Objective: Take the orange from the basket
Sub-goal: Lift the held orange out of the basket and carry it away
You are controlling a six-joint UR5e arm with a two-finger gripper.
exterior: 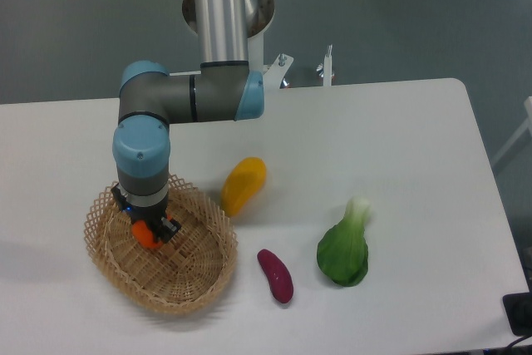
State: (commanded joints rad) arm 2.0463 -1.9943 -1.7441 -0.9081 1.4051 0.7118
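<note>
1. No brand, label or writing is readable anywhere in this single fixed camera view; a small blue light is glowing on the gripper's body, but nothing can be read there.
2. The basket [195,284], a shallow oval of light tan wicker with an open lattice rim, is sitting on the white table [399,164] at the lower left. The orange [148,235] is lying inside it, in the upper left part of the bowl, and is the only thing showing in the basket.
3. The gripper [153,231] is pointing straight down into the basket, right over the orange. Dark fingers [169,226] are showing against the fruit's right side, and the wrist is covering its top. The fingers are appearing to close around the orange, but whether they are actually gripping it cannot be told from here.
4. The arm is coming down from a silver column at the top, bending through a grey and light-blue elbow, and hanging a vertical wrist link over the basket's left half.
5. To the right of the fingers, just outside the basket rim, a yellow mango-like fruit [243,184] is lying tilted on the table.
6. Further right and lower, a purple sweet potato [275,275] is lying near the basket's right edge, and a bok choy [344,248] is resting well apart from the fingers.
</note>
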